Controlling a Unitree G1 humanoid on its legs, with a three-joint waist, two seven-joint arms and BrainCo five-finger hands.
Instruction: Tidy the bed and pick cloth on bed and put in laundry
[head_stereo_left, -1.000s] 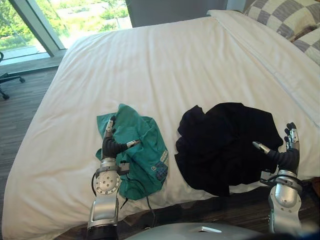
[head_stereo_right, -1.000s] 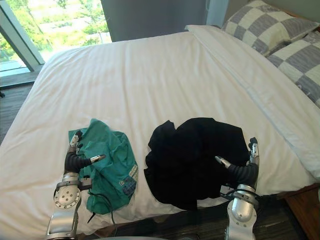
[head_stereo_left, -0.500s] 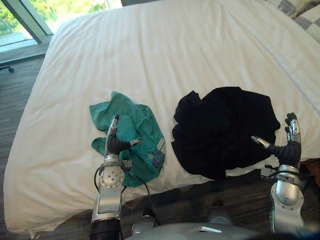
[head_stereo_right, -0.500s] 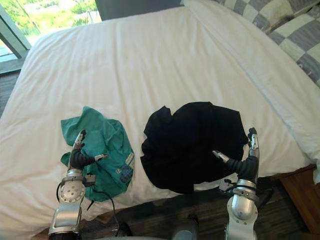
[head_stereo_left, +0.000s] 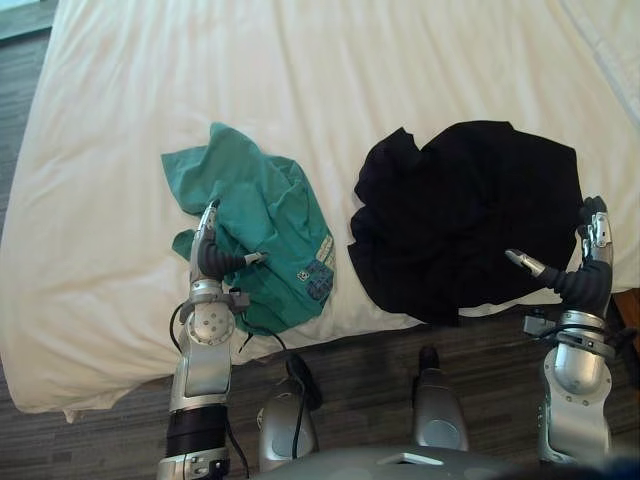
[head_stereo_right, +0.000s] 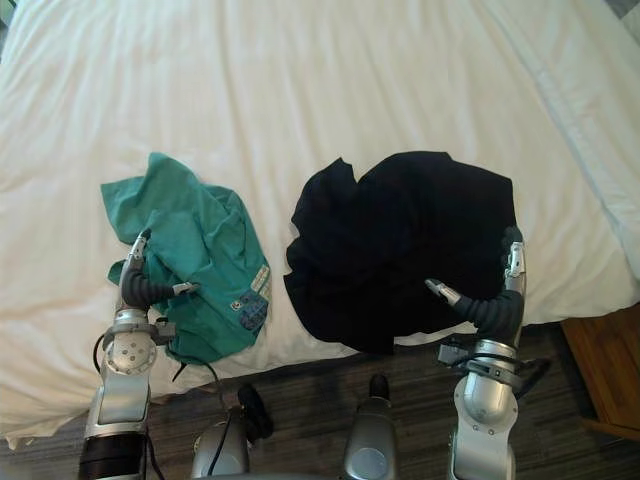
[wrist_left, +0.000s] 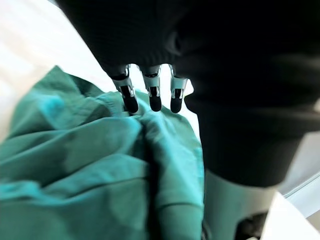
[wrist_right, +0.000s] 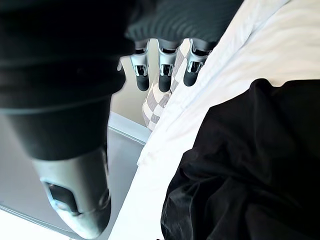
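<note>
Cam tilts lower. Reaching, both open, empty: left hand (head_stereo_left: 213, 266) over crumpled teal cloth (head_stereo_left: 272, 212), right hand (head_stereo_left: 583, 284) at 4 o'clock of black fabric heap (head_stereo_left: 470, 200). Next: grasp.

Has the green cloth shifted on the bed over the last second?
No. The green cloth keeps its place beside the black cloth at the near edge of the bed; the whole view shifted, so the camera moved.
</note>
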